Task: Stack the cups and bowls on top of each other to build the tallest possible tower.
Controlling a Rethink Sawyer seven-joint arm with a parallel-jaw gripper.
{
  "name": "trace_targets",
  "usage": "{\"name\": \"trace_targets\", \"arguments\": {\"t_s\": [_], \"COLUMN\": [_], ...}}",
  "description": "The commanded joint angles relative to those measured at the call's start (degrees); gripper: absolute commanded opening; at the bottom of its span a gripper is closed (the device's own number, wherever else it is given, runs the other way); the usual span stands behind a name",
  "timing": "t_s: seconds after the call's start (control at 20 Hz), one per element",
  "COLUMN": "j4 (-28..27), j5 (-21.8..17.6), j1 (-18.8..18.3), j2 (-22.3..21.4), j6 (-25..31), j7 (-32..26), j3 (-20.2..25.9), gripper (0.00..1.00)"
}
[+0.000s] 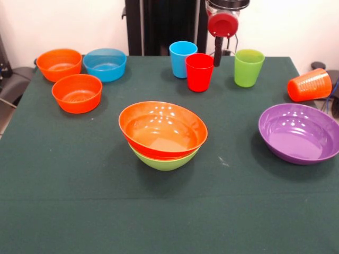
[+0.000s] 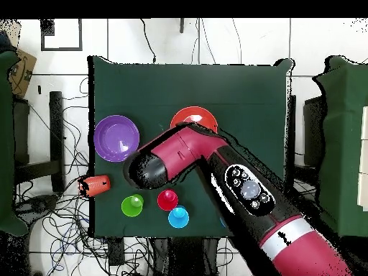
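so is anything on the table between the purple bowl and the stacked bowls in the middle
Nothing visible does. Bare green cloth lies between the purple bowl and the tower, an orange-red bowl nested in a lime green one.

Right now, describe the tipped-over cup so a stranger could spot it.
Start at the large purple bowl on the green table in the front view. Just behind it lies the orange cup, at the table's edge. It is the only cup on its side; the others stand upright.
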Motion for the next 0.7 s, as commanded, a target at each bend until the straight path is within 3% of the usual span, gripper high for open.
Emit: {"name": "trace_targets", "arguments": {"t_s": [0.05, 0.25, 0.4, 0.5, 0.7], "j4": [4.5, 6.7, 7.0, 8.1, 9.9], "j5": [-5.3, -5.2, -6.5, -5.8, -4.8], "j1": [-3.6, -6.7, -6.9, -8.7, -10.6], "j2": [-1.2, 1.2, 1.5, 1.8, 2.3], "j6": [5.6, 5.6, 6.7, 8.3, 7.0], "j7": [-26.7, -32.4, -33.7, -38.8, -41.5], "j3": [5.5, 9.2, 9.0, 10.7, 12.6], "gripper": [1.0, 1.0, 1.0, 1.0, 1.0]}}
